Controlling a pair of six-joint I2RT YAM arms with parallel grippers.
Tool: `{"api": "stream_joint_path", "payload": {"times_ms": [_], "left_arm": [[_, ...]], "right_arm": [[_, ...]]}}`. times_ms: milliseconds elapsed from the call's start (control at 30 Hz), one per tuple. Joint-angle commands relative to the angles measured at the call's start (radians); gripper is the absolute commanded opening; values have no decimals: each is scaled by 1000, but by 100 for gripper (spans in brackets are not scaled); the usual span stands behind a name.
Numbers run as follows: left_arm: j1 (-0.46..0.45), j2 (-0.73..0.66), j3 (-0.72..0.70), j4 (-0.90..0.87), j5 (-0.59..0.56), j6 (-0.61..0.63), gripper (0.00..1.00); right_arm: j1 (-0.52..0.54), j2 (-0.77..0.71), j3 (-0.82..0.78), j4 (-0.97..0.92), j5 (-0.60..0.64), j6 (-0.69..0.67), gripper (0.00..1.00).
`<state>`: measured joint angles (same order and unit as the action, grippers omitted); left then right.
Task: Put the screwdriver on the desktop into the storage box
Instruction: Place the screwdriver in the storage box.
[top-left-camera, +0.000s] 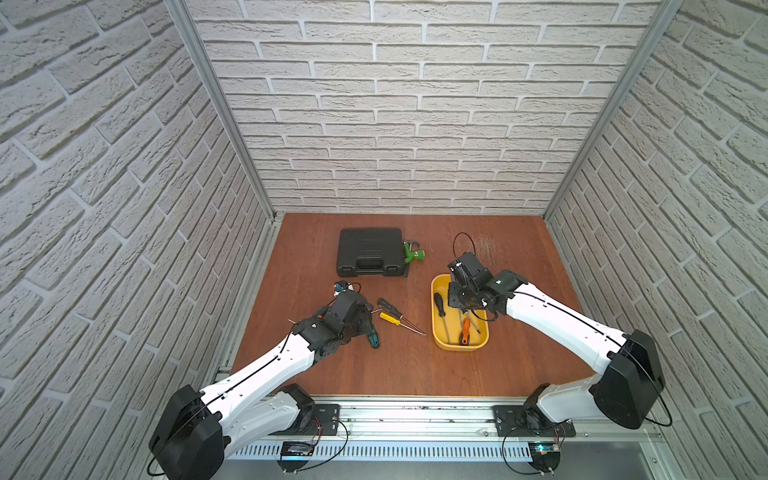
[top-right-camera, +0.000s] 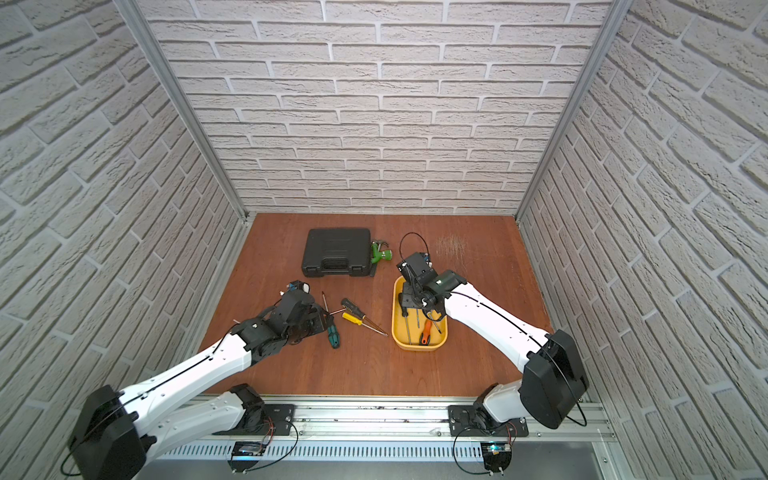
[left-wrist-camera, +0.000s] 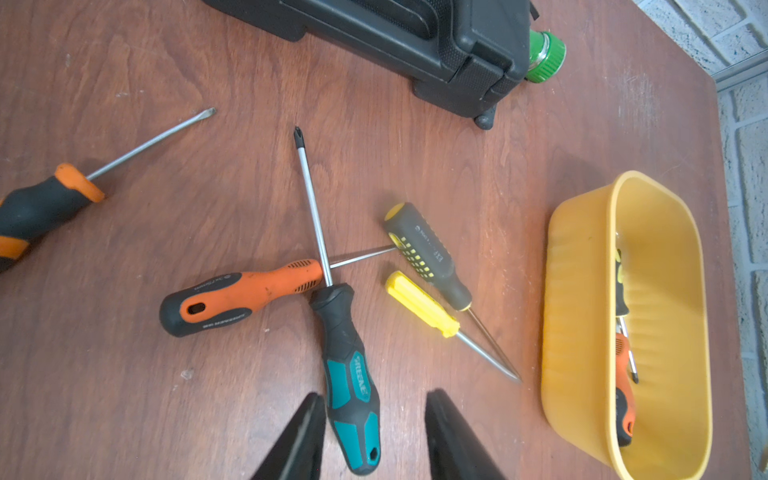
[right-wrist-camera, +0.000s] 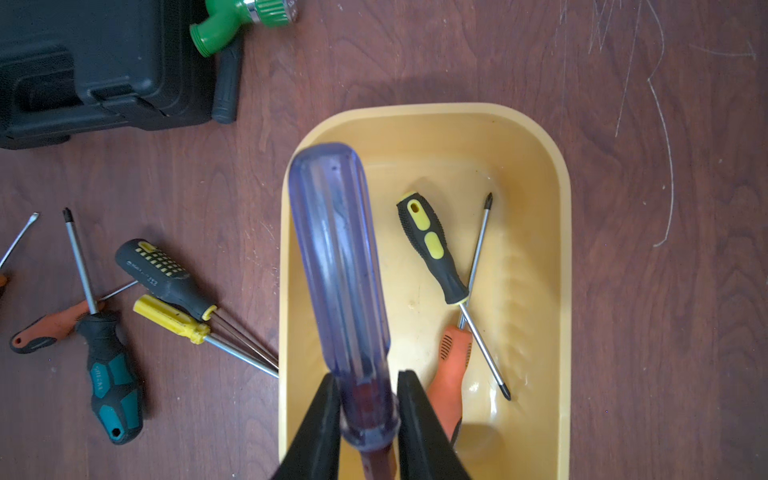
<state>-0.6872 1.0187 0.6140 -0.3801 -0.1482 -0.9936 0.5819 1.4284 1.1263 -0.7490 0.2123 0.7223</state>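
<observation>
Several screwdrivers lie on the desktop. My left gripper is open low over them, its fingers on either side of the teal-and-black screwdriver without closing on it. That one's shaft crosses an orange-and-black screwdriver. A yellow one and a black-and-yellow one lie beside them. My right gripper is shut on a clear blue-handled screwdriver, held above the yellow storage box. In the box lie a black-and-yellow screwdriver and an orange one.
A black tool case stands at the back left with a green fitting and a hammer handle against its right side. Another orange-and-black screwdriver lies apart from the pile. Brick-pattern walls close in three sides.
</observation>
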Motion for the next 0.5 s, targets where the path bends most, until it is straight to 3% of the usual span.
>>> {"api": "stream_joint_path", "payload": {"times_ms": [0, 467], "left_arm": [[8, 4, -10, 35, 5, -7, 44], [8, 7, -14, 32, 3, -10, 44]], "right_arm": [[-15, 29, -1, 17, -21, -5, 2], [-33, 147, 3, 55, -65, -34, 3]]}}
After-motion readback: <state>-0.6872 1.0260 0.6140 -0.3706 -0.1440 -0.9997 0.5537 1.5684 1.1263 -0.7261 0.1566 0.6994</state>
